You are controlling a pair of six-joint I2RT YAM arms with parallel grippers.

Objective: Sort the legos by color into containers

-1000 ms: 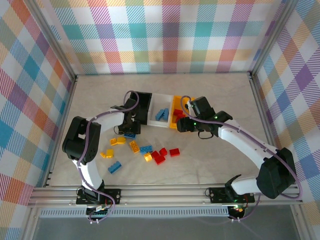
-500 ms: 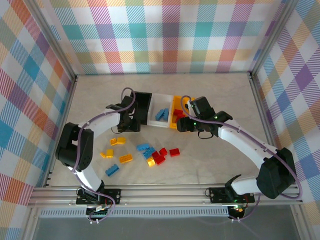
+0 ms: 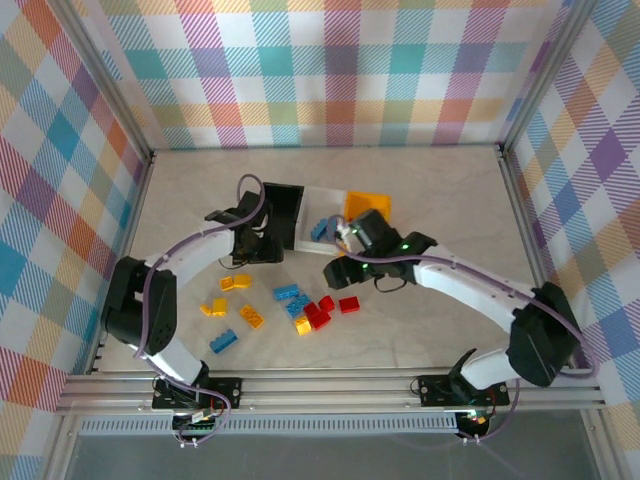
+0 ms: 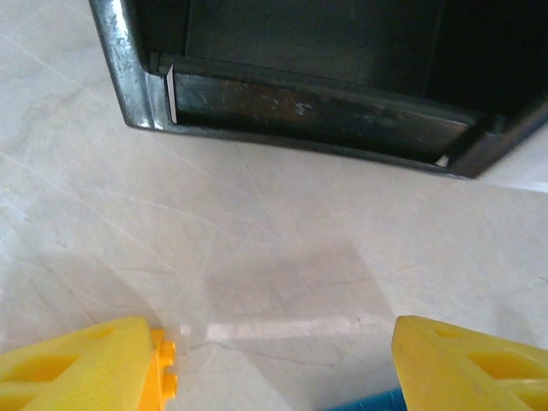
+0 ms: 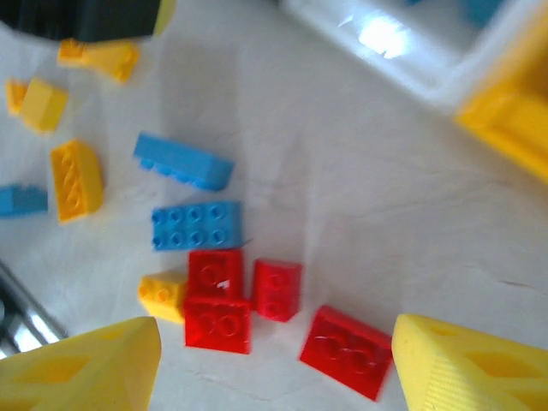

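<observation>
The left pincer was released and empty, facing the near wall of the black rectangular plastic bin. The right pincer, also spread with nothing held, hovered over small red studded plastic bricks. These lay among blue and yellow-orange bricks mid-table, nearer its near edge. The white plastic bin and yellow-orange plastic bin stood in a row beside the black one.
</observation>
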